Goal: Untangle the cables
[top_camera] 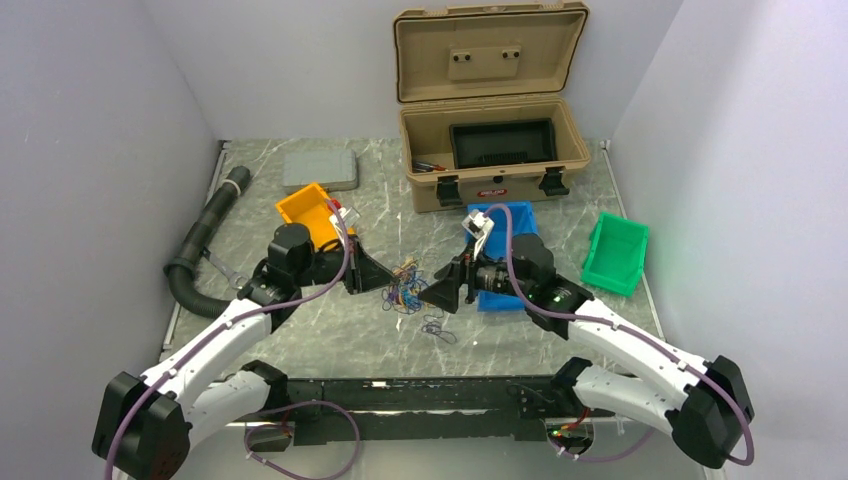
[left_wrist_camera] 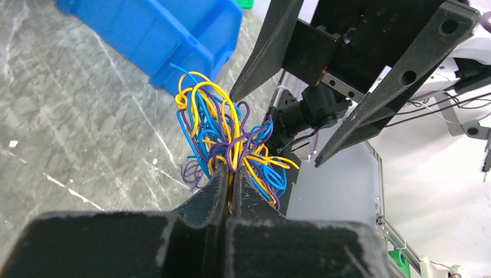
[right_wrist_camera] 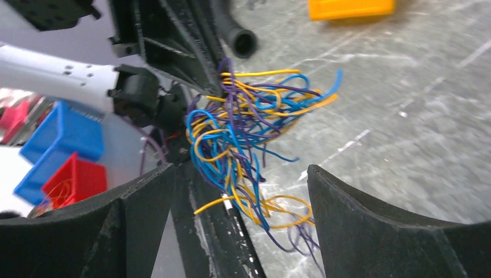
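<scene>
- The cables (top_camera: 404, 284) form one knotted bunch of blue, yellow and purple strands at the centre of the overhead view, above the marbled table (top_camera: 340, 335).
- The left gripper (left_wrist_camera: 230, 174) is clenched on the bunch, and the strands fan out above its tips in the lower middle of its own view.
- The right gripper (right_wrist_camera: 240, 169) is released, its jaws spread wide. The bunch hangs between them pinched only by the left gripper.
- A few loose strands (top_camera: 436, 328) lie on the table just below the bunch.
- A blue bin (top_camera: 522, 218) sits behind the right gripper.
- An orange bin (top_camera: 305, 208) sits up and left of centre.
</scene>
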